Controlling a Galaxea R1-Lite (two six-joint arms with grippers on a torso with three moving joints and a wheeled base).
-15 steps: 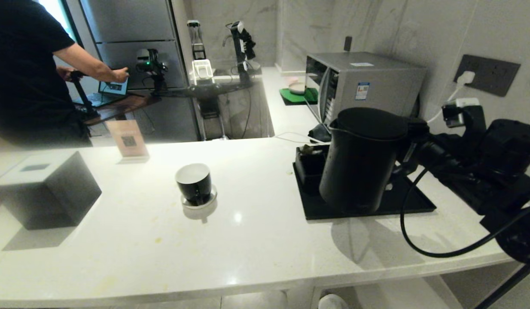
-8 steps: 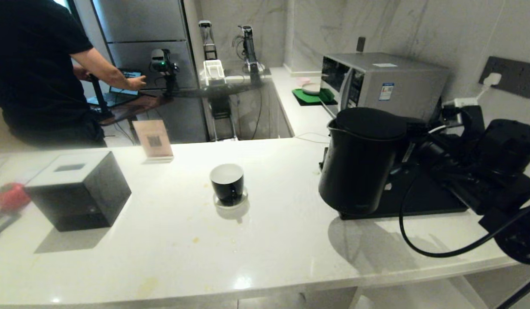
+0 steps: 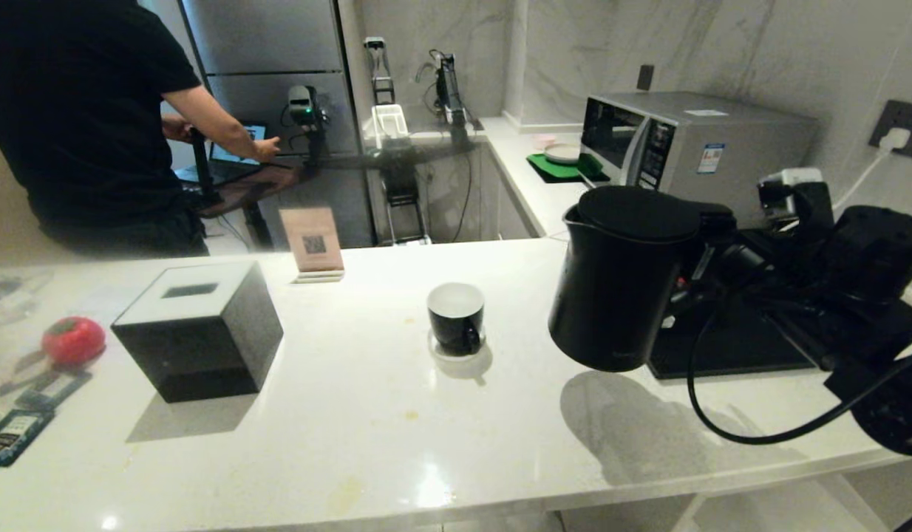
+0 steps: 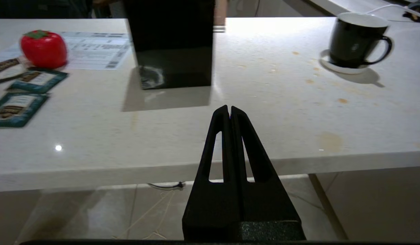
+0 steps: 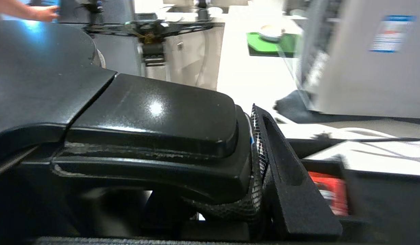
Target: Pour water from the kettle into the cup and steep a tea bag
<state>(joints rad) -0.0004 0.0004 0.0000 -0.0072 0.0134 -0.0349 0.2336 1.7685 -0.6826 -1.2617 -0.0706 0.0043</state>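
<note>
The matte black kettle (image 3: 618,281) hangs above the white counter, upright, just left of its black tray (image 3: 729,347). My right gripper (image 3: 711,247) is shut on its loop handle (image 5: 152,129); one finger (image 5: 281,170) presses the handle's side, the other is hidden behind it. The small black cup (image 3: 456,318), white inside, stands on a saucer to the kettle's left, also seen in the left wrist view (image 4: 354,41). My left gripper (image 4: 229,109) is shut and empty, low in front of the counter's edge. The tea bag is in a teal packet at the left.
A black cube box (image 3: 201,332) with a white top, a red tomato-shaped object (image 3: 73,340) and teal packets (image 4: 16,109) lie at the left. A card stand (image 3: 313,240) sits behind the cup and a microwave (image 3: 692,148) at the back right. A person (image 3: 79,125) stands beyond the counter.
The whole head view has swung, so the counter's things slide right in the picture. The held kettle now hangs off the tray's left edge, nearer the cup.
</note>
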